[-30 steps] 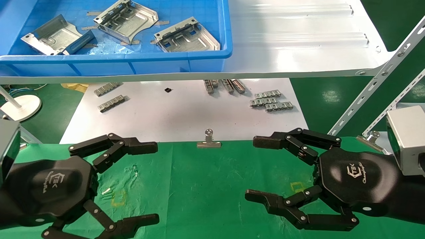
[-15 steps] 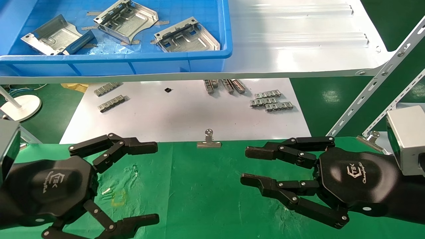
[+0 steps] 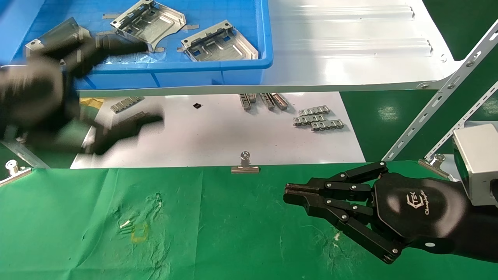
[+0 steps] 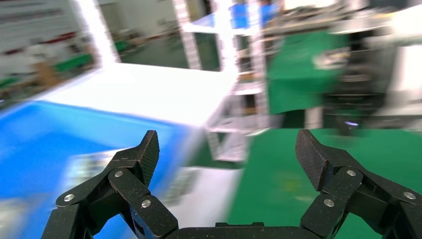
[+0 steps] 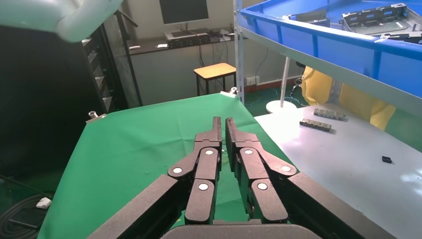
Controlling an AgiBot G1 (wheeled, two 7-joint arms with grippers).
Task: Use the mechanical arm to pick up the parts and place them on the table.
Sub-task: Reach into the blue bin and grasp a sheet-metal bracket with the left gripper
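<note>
Left gripper [image 3: 116, 83], blurred, raised at the near left corner of the blue bin [image 3: 175, 72], fingers [image 4: 142, 154] spread wide apart, nothing between them. One finger over the bin's front rim, the other lower, over the white sheet [image 3: 218, 132]. In the bin just beyond: three silver stamped plates, left plate [image 3: 58, 39] partly behind the gripper, middle plate [image 3: 149, 23] near the far side, right plate [image 3: 220, 42] by the front wall. Bin resting on a glossy white shelf [image 3: 350, 50]. Below the shelf, grey linked strips [image 3: 317, 118] on the white sheet. Nearer, green cloth table [image 3: 218, 229], a binder clip [image 3: 244, 165] at its far edge. Right gripper [image 3: 290, 193] low over the green cloth at the right, fingers pressed together, empty.
</note>
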